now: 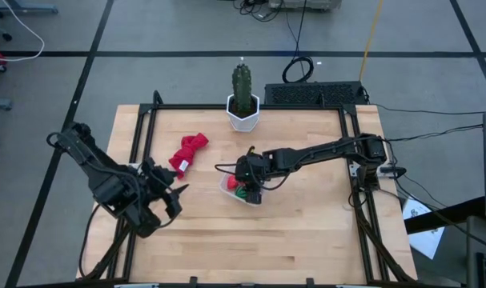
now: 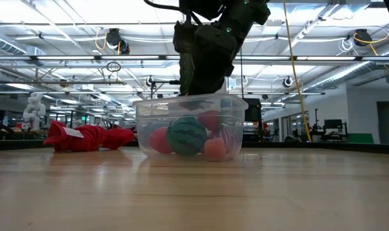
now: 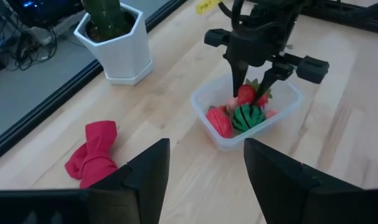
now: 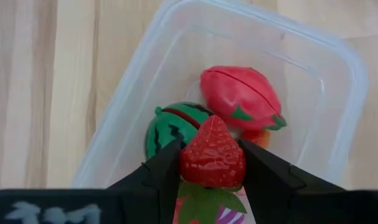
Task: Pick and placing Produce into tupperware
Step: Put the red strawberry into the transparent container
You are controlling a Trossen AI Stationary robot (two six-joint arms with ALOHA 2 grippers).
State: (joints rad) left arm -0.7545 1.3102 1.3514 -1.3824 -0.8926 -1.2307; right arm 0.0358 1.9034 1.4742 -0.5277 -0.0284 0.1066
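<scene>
Now strawberry (image 4: 212, 152) between right fingers (image 4: 160, 171) over tupperware (image 4: 338, 81).

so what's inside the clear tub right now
Inside the tupperware: a green striped ball and a red oval. The right gripper holds a strawberry above them, covering pieces beneath.

Right arm stretched across to the tupperware (image 1: 241, 192), right gripper (image 4: 212, 163) pointing down over it, fingers clamping a strawberry (image 4: 212, 153), left gripper (image 1: 174, 200) well left of it, fingers apart
</scene>
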